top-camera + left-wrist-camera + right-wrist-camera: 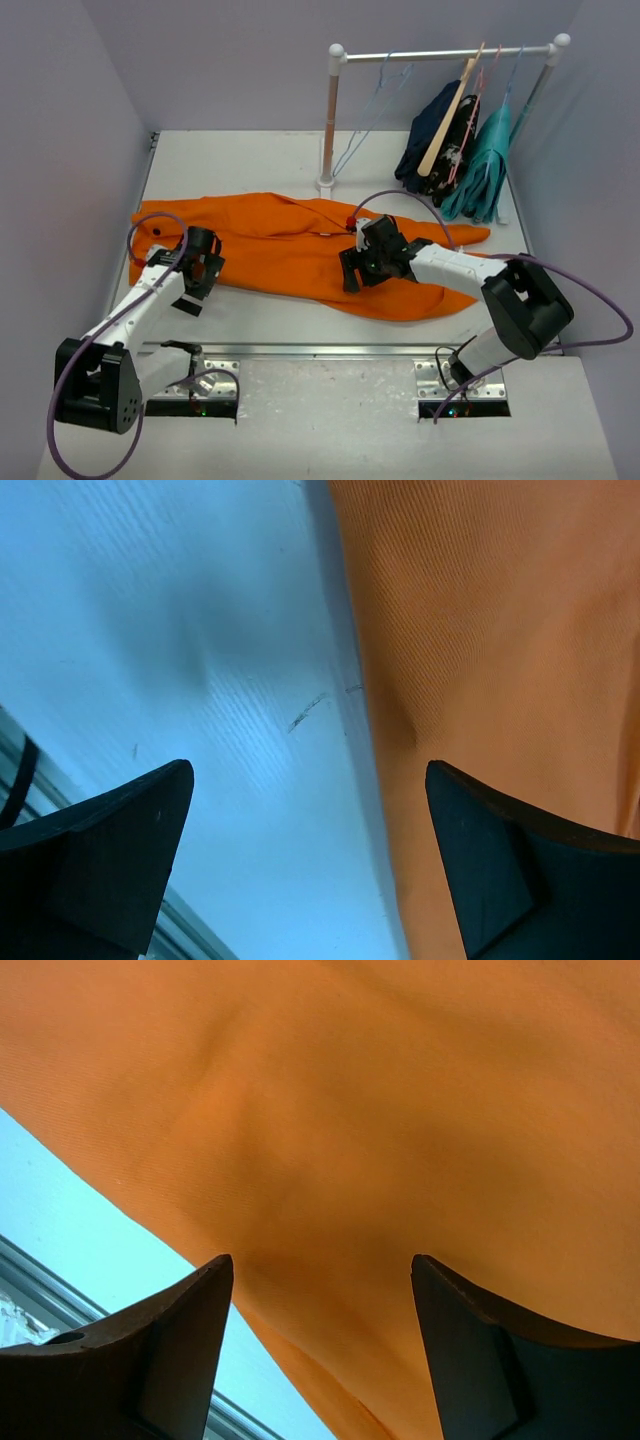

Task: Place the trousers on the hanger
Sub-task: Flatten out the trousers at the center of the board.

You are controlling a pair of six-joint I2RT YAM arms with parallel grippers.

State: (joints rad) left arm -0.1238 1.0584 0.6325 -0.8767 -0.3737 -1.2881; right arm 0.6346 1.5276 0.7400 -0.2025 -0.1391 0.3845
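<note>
We see the trousers (290,250) flat across the table (250,150) centre, running 9 to 3 o'clock. The L gripper (308,770) hangs over their near edge at approx 8 o'clock. Its jaws are spread wide, one finger above bare table, the other above orange cloth, nothing held. The R gripper (320,1260) is over the cloth just right of centre, also spread and empty; contact w/ fabric unclear. The hanger (362,117) hangs on the rack (450,52) at 1 o'clock, well apart from both.

hanger (383,80) wire barely traceable, trousers (400,1110) cropped by edges
</note>
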